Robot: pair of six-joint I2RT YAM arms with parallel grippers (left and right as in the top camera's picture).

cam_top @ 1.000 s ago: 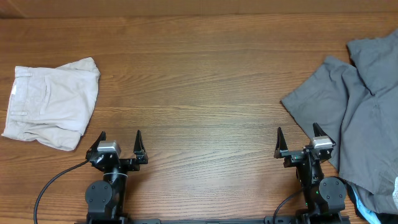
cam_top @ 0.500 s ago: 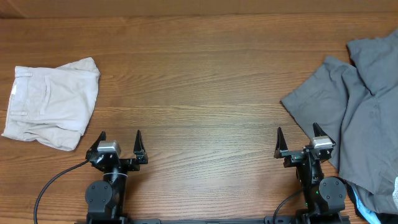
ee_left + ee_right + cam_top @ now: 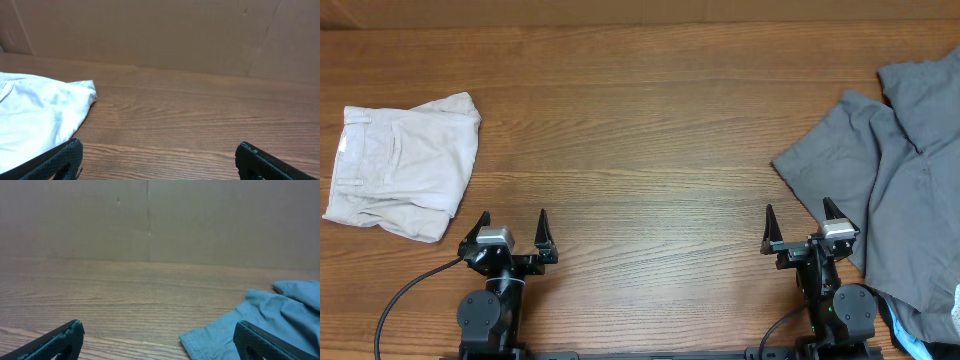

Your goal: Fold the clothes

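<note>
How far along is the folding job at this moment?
Done: only the cream shorts at the left look folded. In hand: nothing; the left gripper and right gripper are both open and empty. Left: the grey clothes lie crumpled at the right, with no fold made.

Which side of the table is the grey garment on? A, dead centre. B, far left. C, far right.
C: the grey garment lies crumpled at the right edge, beside the right end effector.
</note>
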